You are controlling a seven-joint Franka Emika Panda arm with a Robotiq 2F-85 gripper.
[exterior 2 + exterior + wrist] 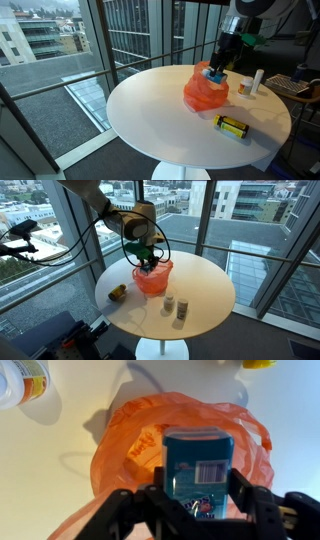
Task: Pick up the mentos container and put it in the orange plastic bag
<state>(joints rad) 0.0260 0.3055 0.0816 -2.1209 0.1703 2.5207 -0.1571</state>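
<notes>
Where the wrist view looks straight down, entries run left to right:
- white bottle (pixel 25 380), top-left corner, partly cut off.
- orange plastic bag (pixel 130 450), mouth open, on the white table (pixel 60 470).
- Mentos container (pixel 198 465), blue, barcode showing, over the bag's mouth, clamped at its sides by the gripper (pixel 198 500), whose fingers are still fairly wide apart around it.
- yellow object (pixel 258 363), top edge, cropped.

Exterior views only:
- the table's full round top.
- the arm (pixel 100 205) reaching down to the bag.
- a yellow-and-dark cylinder (pixel 233 126) lying on its side near the table's edge.
- two small bottles (pixel 176 307) standing together, apart from the bag.

The container is held at the bag's mouth, not yet lowered down into it.
</notes>
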